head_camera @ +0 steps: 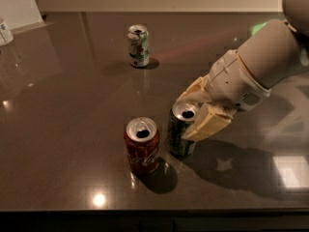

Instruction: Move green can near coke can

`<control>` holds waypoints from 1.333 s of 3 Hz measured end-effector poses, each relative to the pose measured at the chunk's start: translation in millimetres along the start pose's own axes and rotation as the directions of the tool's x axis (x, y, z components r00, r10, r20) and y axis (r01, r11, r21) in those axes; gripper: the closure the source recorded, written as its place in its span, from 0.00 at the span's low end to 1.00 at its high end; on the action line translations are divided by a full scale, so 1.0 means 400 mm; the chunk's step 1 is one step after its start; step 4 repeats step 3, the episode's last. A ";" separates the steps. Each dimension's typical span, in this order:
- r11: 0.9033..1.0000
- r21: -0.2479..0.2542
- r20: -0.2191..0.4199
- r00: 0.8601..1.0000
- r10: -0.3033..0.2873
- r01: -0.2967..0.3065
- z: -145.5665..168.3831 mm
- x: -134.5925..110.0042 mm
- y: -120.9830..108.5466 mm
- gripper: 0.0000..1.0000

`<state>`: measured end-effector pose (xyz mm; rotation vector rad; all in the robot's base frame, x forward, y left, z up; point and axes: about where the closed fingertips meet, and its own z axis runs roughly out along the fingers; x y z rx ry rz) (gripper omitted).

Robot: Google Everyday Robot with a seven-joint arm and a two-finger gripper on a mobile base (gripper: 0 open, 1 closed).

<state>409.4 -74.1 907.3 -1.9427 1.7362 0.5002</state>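
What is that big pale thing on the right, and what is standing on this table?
That pale shape is a robot's arm reaching in from the picture's right. Its tip is the end effector, a two-fingered clamp, whose cream fingers sit either side of the green can and are opening. The one camera looks down on the dark table from above. The green can stands upright just right of the red coke can, close but apparently not touching. A mostly white can stands alone farther back.
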 end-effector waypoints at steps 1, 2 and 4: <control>1.000 0.002 0.002 1.000 -0.004 0.004 0.009 -0.002 -0.005 0.13; 1.000 0.002 0.001 1.000 -0.007 0.007 0.010 -0.006 -0.003 0.00; 1.000 0.002 0.001 1.000 -0.007 0.007 0.010 -0.006 -0.003 0.00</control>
